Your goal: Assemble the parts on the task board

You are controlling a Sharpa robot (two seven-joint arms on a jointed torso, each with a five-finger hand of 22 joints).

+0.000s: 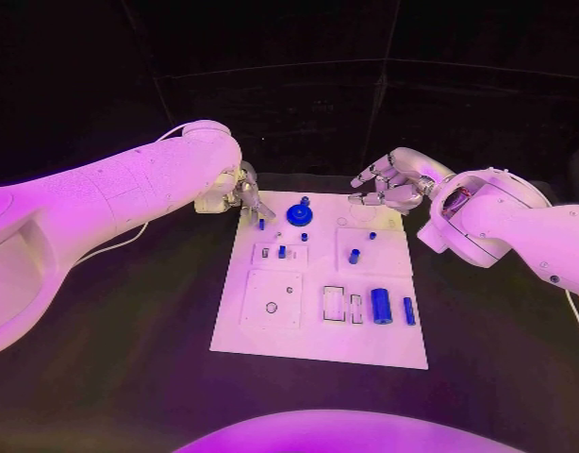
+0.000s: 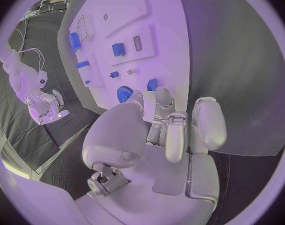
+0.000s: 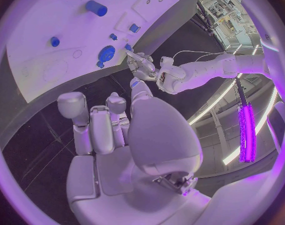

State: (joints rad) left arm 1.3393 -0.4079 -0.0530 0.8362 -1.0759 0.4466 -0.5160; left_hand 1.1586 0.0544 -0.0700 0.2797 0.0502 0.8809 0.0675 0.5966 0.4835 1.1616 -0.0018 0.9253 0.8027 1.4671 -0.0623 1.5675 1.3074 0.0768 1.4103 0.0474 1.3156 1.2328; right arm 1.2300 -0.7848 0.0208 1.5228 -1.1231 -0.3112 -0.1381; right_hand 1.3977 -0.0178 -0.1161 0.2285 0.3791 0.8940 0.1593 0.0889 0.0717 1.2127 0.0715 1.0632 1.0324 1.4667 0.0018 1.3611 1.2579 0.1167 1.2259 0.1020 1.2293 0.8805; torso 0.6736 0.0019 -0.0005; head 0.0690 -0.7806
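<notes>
Head view: the white task board (image 1: 320, 311) lies in the middle of the black table (image 1: 507, 321), with small blue parts on it, among them a round blue part (image 1: 299, 215) near its far edge and two blue cylinders (image 1: 382, 305) toward its right side. The left robot hand (image 1: 240, 193) hovers at the board's far left corner, the right robot hand (image 1: 388, 184) at its far right corner. Both have fingers loosely curled and hold nothing.
</notes>
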